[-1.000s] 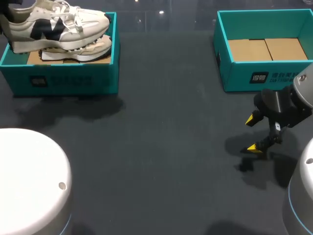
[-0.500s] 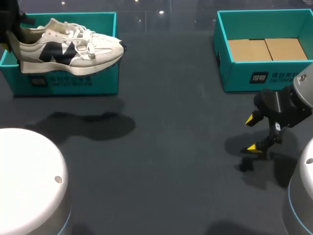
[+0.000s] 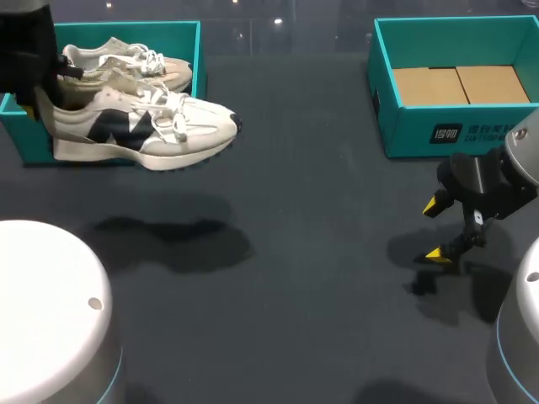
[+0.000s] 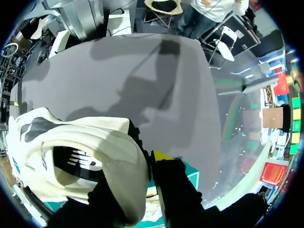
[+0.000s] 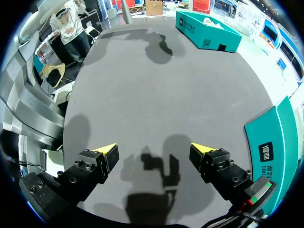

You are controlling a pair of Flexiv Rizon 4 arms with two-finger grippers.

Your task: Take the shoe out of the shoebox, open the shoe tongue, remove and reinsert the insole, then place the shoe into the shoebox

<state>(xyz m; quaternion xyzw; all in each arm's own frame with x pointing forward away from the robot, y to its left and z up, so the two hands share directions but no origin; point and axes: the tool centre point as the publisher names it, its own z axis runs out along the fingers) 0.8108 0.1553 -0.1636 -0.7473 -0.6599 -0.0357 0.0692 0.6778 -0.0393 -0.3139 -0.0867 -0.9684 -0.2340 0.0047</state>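
Step in hand: taking the shoe out; judged nearly done, since the shoe (image 3: 139, 130) is clear of the shoebox (image 3: 126, 29) and hangs in the air in front of it.
Shoe position: sole down and roughly level, heel at the left gripper (image 3: 35, 84), toe pointing toward the middle of the table (image 3: 320, 210); its shadow (image 3: 173, 236) lies on the table below, so it is not set down.
Left gripper: pinching the shoe at the heel collar; in the left wrist view one yellow-tipped finger (image 4: 161, 156) presses the outside of the heel.
Right gripper: (image 3: 434, 229) fingers spread wide, holding nothing, low over the table near the second box (image 3: 438, 126).
In the shoebox: a second shoe (image 3: 126, 63) lies inside, behind the lifted one.
Next move, as judged: set the shoe down on bare table within the right arm's reach, heel kept steady, so the free gripper can work at the tongue.
Risk: a grip on the heel alone lets the toe sag or swing on the way down.
Hidden: the left gripper's other finger is covered by the heel, so its place inside the collar is only a guess.
Hard to make out: tongue and insole cannot be told apart under the laces; the left edge of the shoebox is behind the left arm.
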